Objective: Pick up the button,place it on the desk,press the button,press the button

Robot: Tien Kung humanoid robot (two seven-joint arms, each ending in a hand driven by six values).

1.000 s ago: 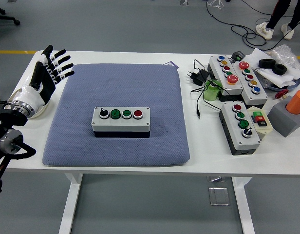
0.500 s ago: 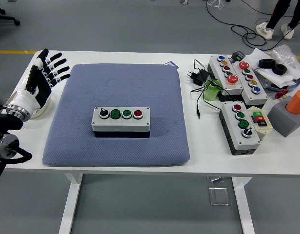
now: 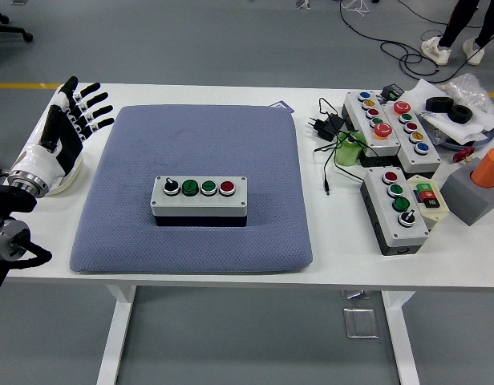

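**Button box on the pad, left hand open at the worktop's edge**

Nearest the camera, the white worktop (image 3: 231, 277) shows its front edge, and a blue-grey pad (image 3: 195, 128) covers most of its middle. On the near half of the pad lies the button box (image 3: 199, 200), a long grey case set level, with a black knob, two green buttons and a red button in a row on top. Nothing touches it.

At the left edge, the left hand (image 3: 66, 132) hangs over the worktop just beside the pad, its fingers (image 3: 91, 108) spread and straight, grasping nothing. The right hand is not visible.

To the right of the pad, apart from it, a second button box (image 3: 395, 210) lies with its long side running away from the camera, and a grey block with an orange cap (image 3: 475, 192) sits near the right edge. Further back are two more button boxes (image 3: 391, 120) side by side, black cables and a plug (image 3: 327, 124), and something green (image 3: 349, 148), possibly a small cup. Beyond the worktop, on the grey floor, a person's feet (image 3: 451, 50) stand at top right.
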